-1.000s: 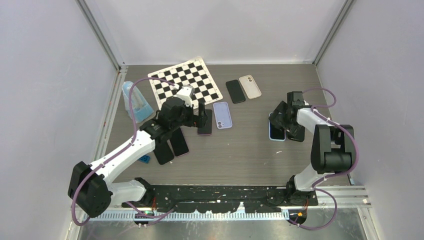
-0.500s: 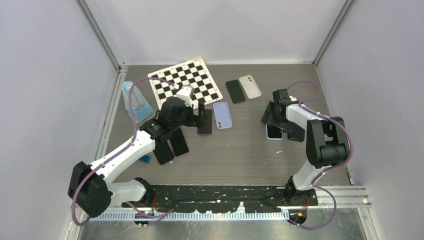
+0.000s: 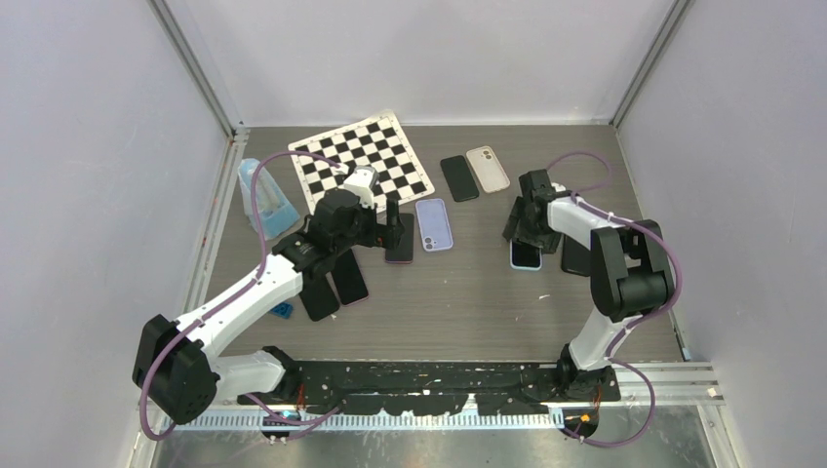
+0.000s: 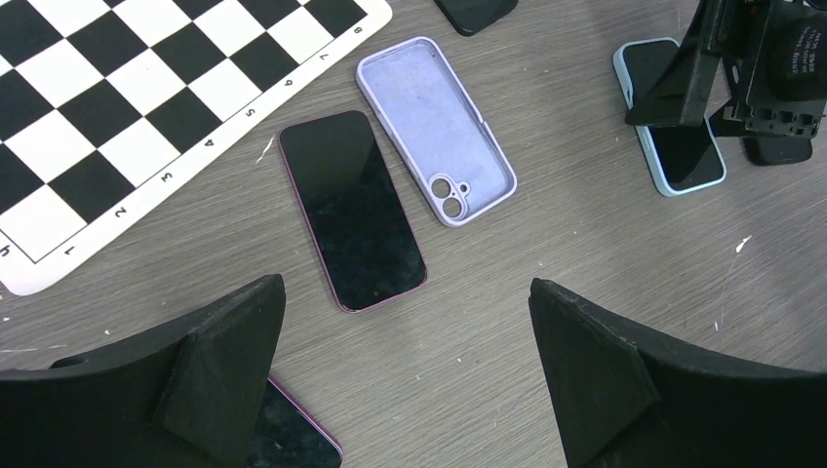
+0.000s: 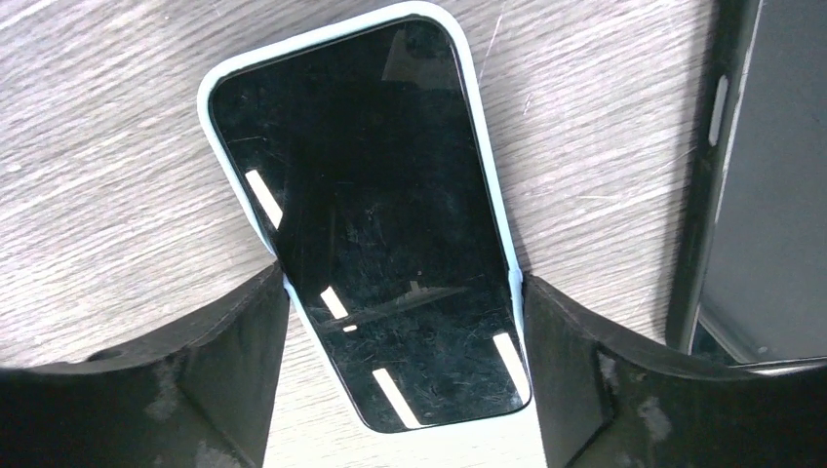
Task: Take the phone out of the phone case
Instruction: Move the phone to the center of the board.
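Observation:
A phone in a light-blue case (image 3: pixel 525 255) lies screen up on the table, right of centre. My right gripper (image 3: pixel 528 232) is shut on it. In the right wrist view its fingers (image 5: pixel 229 361) press both long edges of the cased phone (image 5: pixel 361 195). My left gripper (image 3: pixel 394 226) hovers open and empty; the left wrist view shows its jaws wide apart (image 4: pixel 405 292) above bare table. Just beyond lie a purple-edged phone (image 4: pixel 351 210) and an empty lilac case (image 4: pixel 434 127).
A checkerboard mat (image 3: pixel 361 161) lies at the back left. A black phone (image 3: pixel 458 177) and a beige case (image 3: pixel 488 168) lie at the back centre. Another black phone (image 3: pixel 575 255) lies right of the cased phone. Dark phones (image 3: pixel 336 283) and a clear blue object (image 3: pixel 263 200) sit on the left.
My right gripper has slid the light-blue cased phone leftward, away from the black phone beside it. The left arm has not moved.

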Controlling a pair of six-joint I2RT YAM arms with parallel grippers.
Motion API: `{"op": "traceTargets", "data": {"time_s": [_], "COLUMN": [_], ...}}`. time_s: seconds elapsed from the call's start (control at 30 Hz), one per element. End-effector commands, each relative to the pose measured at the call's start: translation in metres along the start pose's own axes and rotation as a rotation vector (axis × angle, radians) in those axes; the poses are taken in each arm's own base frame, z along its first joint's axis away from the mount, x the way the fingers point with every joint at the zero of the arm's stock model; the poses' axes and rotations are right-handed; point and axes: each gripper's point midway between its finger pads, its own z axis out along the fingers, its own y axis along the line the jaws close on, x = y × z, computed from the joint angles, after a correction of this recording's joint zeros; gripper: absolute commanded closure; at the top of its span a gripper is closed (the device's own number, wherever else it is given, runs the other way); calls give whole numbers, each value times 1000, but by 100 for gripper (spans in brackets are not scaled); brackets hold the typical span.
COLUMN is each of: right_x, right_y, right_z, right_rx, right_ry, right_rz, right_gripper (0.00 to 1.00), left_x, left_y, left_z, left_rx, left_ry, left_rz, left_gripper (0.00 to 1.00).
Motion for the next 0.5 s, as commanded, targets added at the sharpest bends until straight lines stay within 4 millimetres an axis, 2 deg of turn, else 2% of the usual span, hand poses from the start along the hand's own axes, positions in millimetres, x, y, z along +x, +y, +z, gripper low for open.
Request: {"op": "traceTargets", "data": {"time_s": [0.0,0.17,0.23,0.27,0.37,0.47], "right_x": [40,59,73,73,78,73], "right_y": [26,57,67,65,61,57], "right_z": [-5,-28,-31,-28,-19,-19], "right_rx": [-69,-127,-127,-98,-49,-22], "right_ry": [105,106,101,80,77,55], "right_rz": [7,-13,-41,-33,-43,-74], "right_gripper": [31,30,24,19,14,4], "left_x": [-13,-13,-12,-12,-13,-15], "left_y": [-1,-4,-6,-6,-5,-3], "left_z": [-4,-2,0,0,0,-2], "left_rx": [2,15,21,23,16,5], "left_ry": [-41,-35,-27,-27,-26,-32], "left_rz": [-6,-18,-25,-24,-15,-7], "left_gripper": [0,0,0,1,2,2]}}
